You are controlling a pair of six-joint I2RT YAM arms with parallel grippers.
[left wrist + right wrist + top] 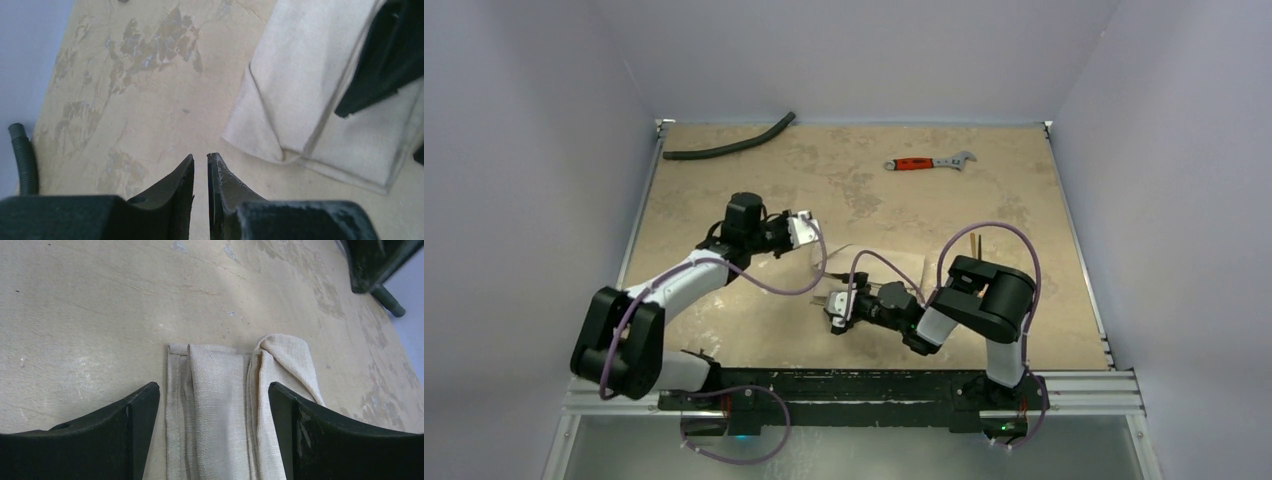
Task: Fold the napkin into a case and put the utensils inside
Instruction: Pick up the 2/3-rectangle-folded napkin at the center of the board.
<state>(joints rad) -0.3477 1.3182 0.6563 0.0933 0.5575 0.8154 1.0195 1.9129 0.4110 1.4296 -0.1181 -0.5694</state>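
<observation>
Pinching the napkin (pixel 217 390) fold
Right jaws wide open, napkin between them; I'd centre it before closing. Left jaws near-closed, empty.

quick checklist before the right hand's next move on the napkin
1. right hand open, straddling the napkin end: ok
2. napkin folded in lengthwise layers: ok
3. pocket formed for cutlery: cannot tell
4. left hand nearly closed, empty, beside the napkin, not on it: ok
5. utensils inside napkin: not ok, a gold one lies outside it
6. wrench and hose far from the work: ok
</observation>
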